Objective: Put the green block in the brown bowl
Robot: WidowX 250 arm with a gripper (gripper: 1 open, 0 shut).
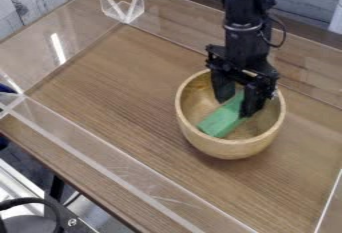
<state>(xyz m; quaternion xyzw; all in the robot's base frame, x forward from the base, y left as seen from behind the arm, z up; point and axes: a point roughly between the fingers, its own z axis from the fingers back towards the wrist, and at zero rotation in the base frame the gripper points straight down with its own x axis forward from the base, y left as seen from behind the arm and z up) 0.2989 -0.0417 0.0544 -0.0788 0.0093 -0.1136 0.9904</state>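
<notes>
Block (222,118) lies inside the bowl's rim (229,157).

One brown bowl (230,148), with one green block (221,122) in it. One robot arm (243,27), counted from my station. I make it one worktop (114,92) beneath them. One white wire-like piece (122,4) at the far edge. One black round object (30,217) in the near corner, cut off by my view, so I count it only as seen.
</notes>
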